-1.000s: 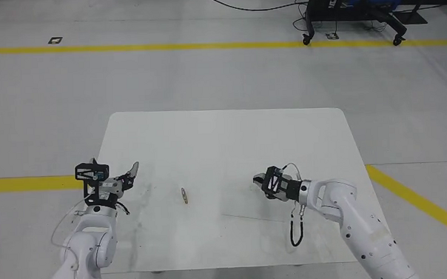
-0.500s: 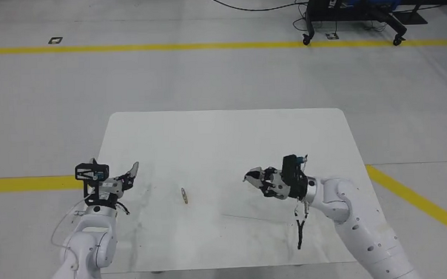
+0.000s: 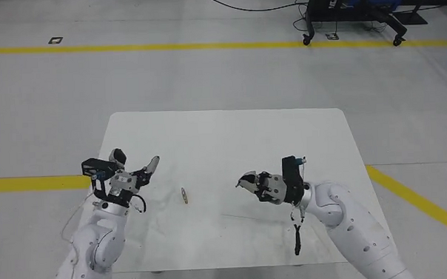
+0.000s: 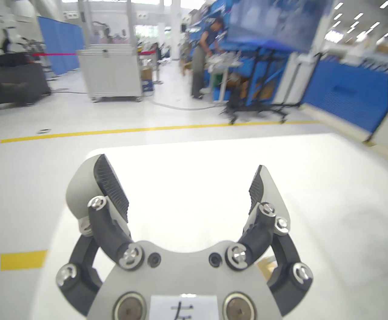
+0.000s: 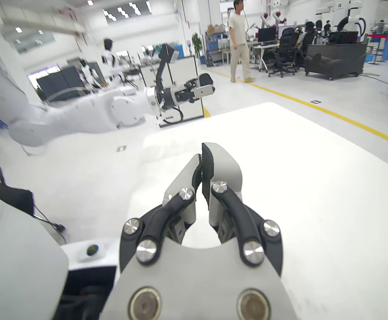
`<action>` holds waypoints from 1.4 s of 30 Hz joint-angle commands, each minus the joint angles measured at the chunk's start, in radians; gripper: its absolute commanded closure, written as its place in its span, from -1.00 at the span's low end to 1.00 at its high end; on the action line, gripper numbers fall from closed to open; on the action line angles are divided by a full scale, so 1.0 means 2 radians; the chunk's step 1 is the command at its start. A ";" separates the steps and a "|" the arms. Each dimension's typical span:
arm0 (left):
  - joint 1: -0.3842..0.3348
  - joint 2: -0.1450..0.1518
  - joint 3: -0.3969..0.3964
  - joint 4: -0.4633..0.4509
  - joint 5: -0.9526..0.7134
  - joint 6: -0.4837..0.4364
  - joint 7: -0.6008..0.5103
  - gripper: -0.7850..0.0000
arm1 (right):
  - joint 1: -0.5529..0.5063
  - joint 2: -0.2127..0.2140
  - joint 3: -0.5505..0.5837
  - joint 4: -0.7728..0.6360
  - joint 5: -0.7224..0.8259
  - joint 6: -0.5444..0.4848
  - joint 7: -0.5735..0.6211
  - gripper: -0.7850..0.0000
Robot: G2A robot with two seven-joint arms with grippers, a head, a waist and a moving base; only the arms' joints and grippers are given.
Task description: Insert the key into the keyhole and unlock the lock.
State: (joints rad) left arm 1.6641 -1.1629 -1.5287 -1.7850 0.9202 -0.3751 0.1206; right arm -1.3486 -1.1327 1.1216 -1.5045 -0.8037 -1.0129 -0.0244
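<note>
A small brass-coloured metal piece (image 3: 184, 195) lies on the white table (image 3: 231, 139), left of the middle; whether it is the key or the lock I cannot tell. It also shows as a small patch in the left wrist view. My left gripper (image 3: 137, 162) hovers over the table's left edge, open and empty, its ribbed pads (image 4: 112, 185) wide apart. To the right of the metal piece, my right gripper (image 3: 245, 181) points toward it with its pads (image 5: 206, 169) pressed together; nothing shows between them. The left gripper (image 5: 200, 86) appears beyond it.
A black cable (image 3: 296, 237) hangs from the right forearm over the table's front right part. Yellow floor lines (image 3: 205, 45) run behind and beside the table. A wheeled black stand (image 3: 352, 16) is far behind.
The right gripper has moved left toward the table's middle and turned. The left gripper has shifted right and swung inward over the table's left edge. The metal piece has not moved.
</note>
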 commanded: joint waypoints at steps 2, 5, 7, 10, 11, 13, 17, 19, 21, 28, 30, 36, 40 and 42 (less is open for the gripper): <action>-0.040 0.002 0.013 0.031 -0.235 -0.136 -0.084 -1.00 | 0.029 0.000 -0.038 0.012 0.088 0.000 0.010 1.00; -0.087 0.005 0.024 0.062 -0.341 -0.123 -0.182 -1.00 | 0.042 0.005 -0.056 0.009 0.144 0.000 0.026 1.00; -0.107 0.006 0.032 0.064 -0.366 -0.096 -0.224 -1.00 | 0.044 0.007 -0.057 0.007 0.150 0.000 0.032 1.00; -0.107 0.006 0.032 0.064 -0.366 -0.096 -0.224 -1.00 | 0.044 0.007 -0.057 0.007 0.150 0.000 0.032 1.00; -0.107 0.006 0.032 0.064 -0.366 -0.096 -0.224 -1.00 | 0.044 0.007 -0.057 0.007 0.150 0.000 0.032 1.00; -0.107 0.006 0.032 0.064 -0.366 -0.096 -0.224 -1.00 | 0.044 0.007 -0.057 0.007 0.150 0.000 0.032 1.00; -0.117 0.003 0.061 0.059 -0.331 -0.105 -0.216 -1.00 | 0.044 0.007 -0.057 0.007 0.150 0.000 0.032 1.00; -0.130 0.000 0.086 0.070 -0.337 -0.143 -0.212 -1.00 | 0.034 0.005 -0.068 0.012 0.189 0.000 0.021 1.00; -0.147 -0.003 0.105 0.094 -0.338 -0.185 -0.209 -1.00 | 0.034 0.002 -0.084 0.030 0.237 0.002 0.025 1.00; -0.190 -0.010 0.171 0.176 -0.399 -0.299 -0.236 -1.00 | 0.052 -0.005 -0.121 0.048 0.376 0.000 0.066 1.00; -0.203 -0.009 0.182 0.200 -0.448 -0.296 -0.268 -1.00 | 0.053 -0.005 -0.126 0.042 0.396 0.000 0.077 1.00; -0.223 -0.004 0.196 0.223 -0.515 -0.314 -0.332 -0.28 | 0.069 -0.010 -0.130 0.063 0.419 0.000 0.099 1.00; -0.226 -0.002 0.198 0.223 -0.516 -0.319 -0.347 0.09 | 0.082 -0.018 -0.138 0.079 0.417 0.000 0.097 1.00; -0.226 -0.001 0.198 0.222 -0.512 -0.319 -0.351 0.11 | 0.088 -0.021 -0.141 0.089 0.415 0.000 0.097 1.00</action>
State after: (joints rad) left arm 1.2123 -1.1664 -1.1324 -1.3399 -0.1076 -1.0127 -0.5775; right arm -1.1778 -1.1716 0.8427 -1.3376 0.0280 -1.0123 0.1699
